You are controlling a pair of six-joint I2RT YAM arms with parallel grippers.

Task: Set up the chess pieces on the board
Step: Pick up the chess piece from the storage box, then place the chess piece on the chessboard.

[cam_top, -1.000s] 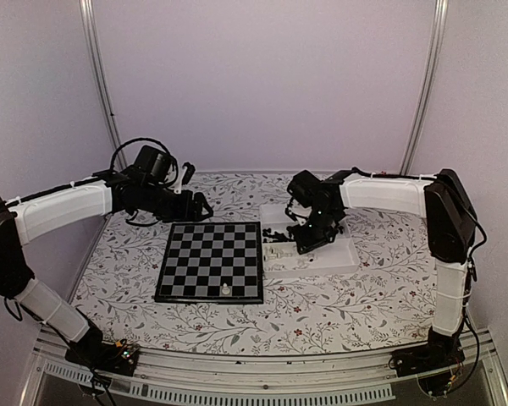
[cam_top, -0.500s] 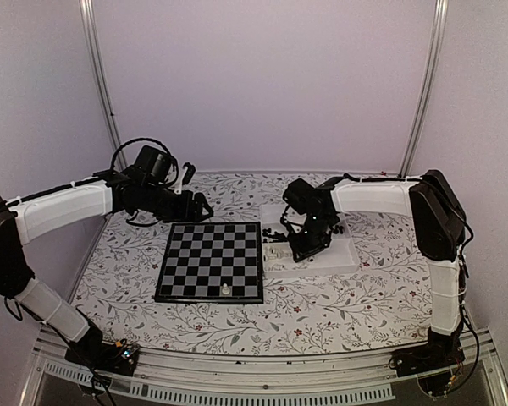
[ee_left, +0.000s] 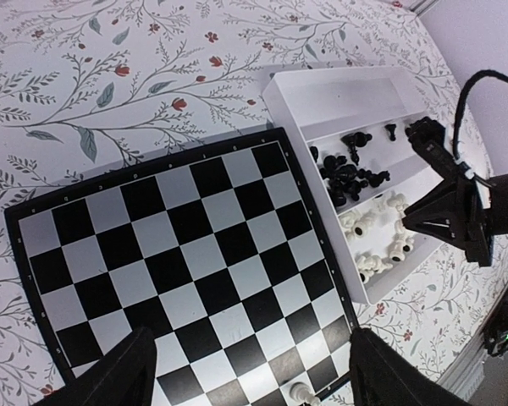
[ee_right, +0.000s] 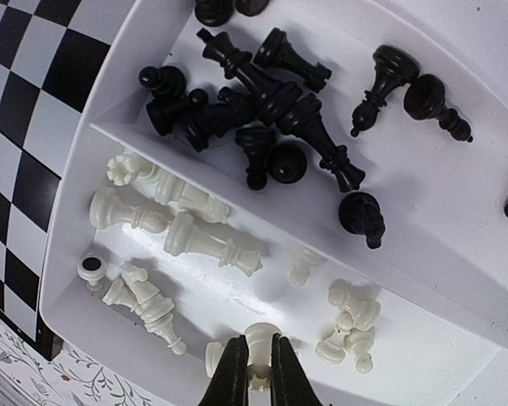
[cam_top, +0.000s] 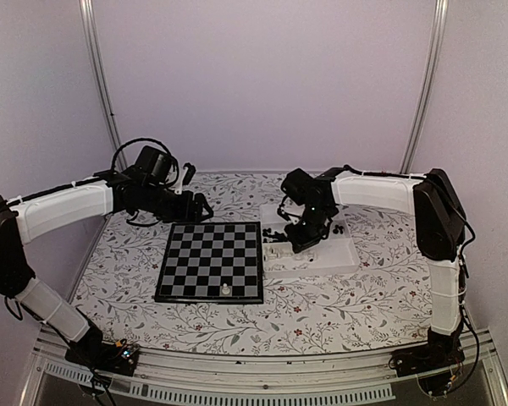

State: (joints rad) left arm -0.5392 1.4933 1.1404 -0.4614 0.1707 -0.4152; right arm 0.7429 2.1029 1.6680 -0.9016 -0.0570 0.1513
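Note:
The board (cam_top: 212, 260) lies flat at mid-table with one white chess piece (cam_top: 227, 289) standing near its front edge. My left gripper (ee_left: 250, 372) hangs open above the board (ee_left: 186, 254), nothing between its fingers. My right gripper (ee_right: 254, 372) is down in the white tray (ee_right: 440, 355), shut on a white chess piece (ee_right: 259, 338) in the near compartment. Other white pieces (ee_right: 186, 233) lie loose around it. Black pieces (ee_right: 271, 101) are heaped in the middle compartment.
The white three-compartment tray (cam_top: 322, 258) sits right against the board's right edge. The floral tablecloth (cam_top: 339, 296) spreads around both. My right arm (cam_top: 381, 193) reaches in over the tray from the right. Frame posts stand at the back corners.
My right gripper has shifted a little back and left inside the tray and closed its jaws on a white piece. The left arm has not moved.

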